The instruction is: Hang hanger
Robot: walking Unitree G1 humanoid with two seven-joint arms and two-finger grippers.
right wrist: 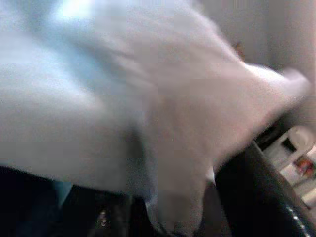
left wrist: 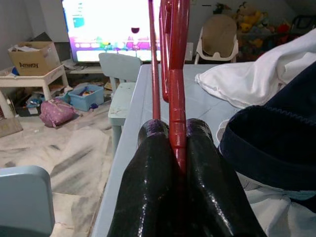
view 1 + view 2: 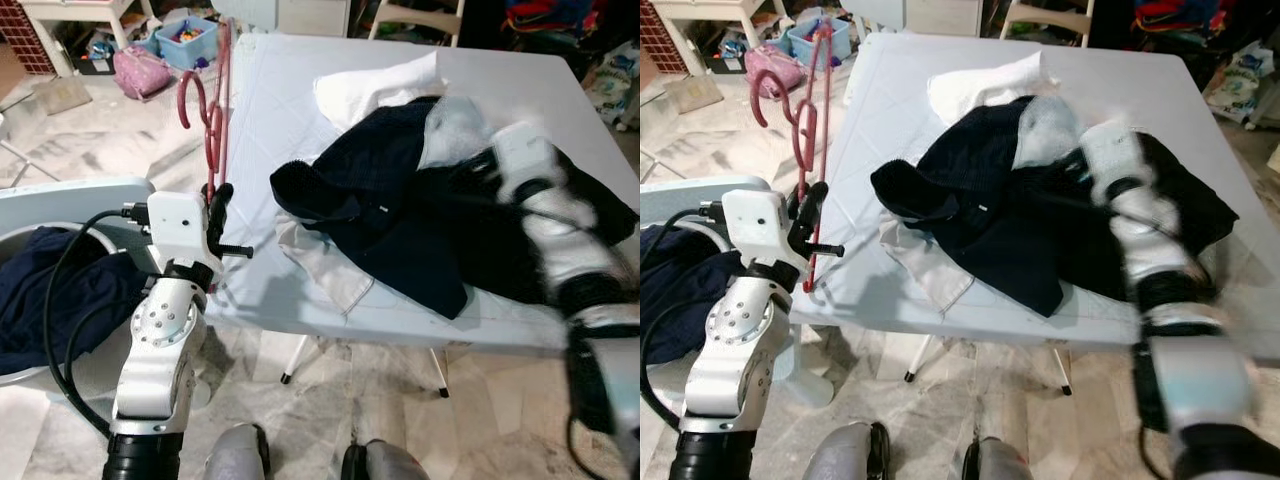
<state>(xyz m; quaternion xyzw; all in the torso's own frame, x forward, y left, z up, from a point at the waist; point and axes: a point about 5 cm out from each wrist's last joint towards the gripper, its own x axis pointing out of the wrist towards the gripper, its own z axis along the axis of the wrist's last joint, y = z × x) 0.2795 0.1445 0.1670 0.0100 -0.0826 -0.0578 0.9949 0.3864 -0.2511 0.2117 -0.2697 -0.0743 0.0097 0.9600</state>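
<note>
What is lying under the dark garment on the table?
Under the dark garment, white cloth sticks out at its near edge, and a white towel shows at its far edge, both on the pale table. Whatever else lies beneath is covered.

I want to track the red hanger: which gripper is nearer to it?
Left. The left gripper is shut on the red hanger, beside the table; the right gripper is across the table, over the dark clothes.

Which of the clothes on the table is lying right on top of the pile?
The dark navy garment. It sprawls over a white cloth poking out underneath, while the other white cloth sits behind it, farther from the robot.
</note>
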